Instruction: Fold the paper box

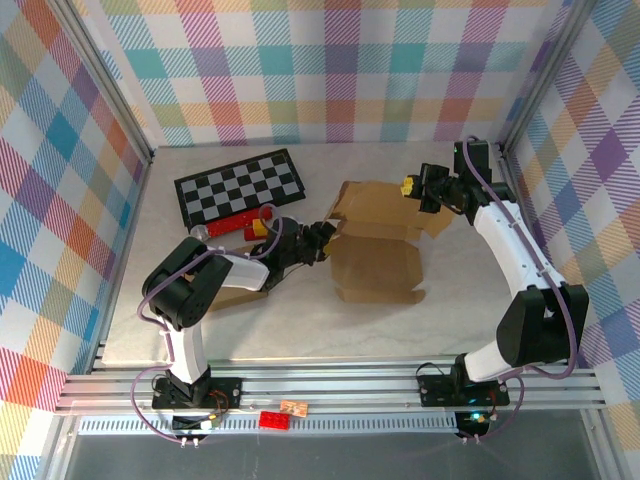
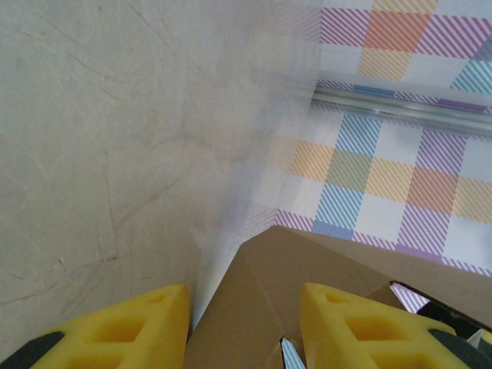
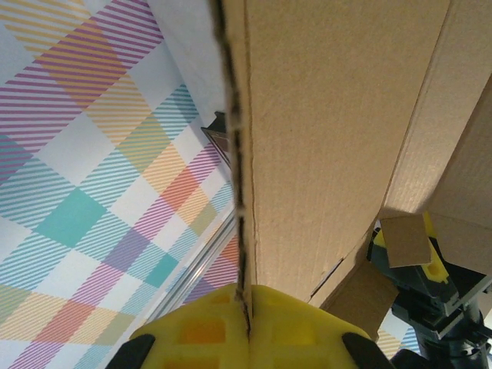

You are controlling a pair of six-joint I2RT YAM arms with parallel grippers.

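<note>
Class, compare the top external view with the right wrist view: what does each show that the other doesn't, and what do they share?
Top external but not right wrist: the whole checkerboard, the red brick on the front rail, and the full outline of the paper box with its flaps on the table. Right wrist but not top external: the box wall's corrugated cut edge, pinched between the yellow fingers of the right hand. Shared: the paper box, the right hand and the plaid walls.

paper box (image 1: 375,262): matt brown cardboard | table (image 1: 300,320): matt, faintly creased | rail (image 1: 330,385): brushed metal
</note>
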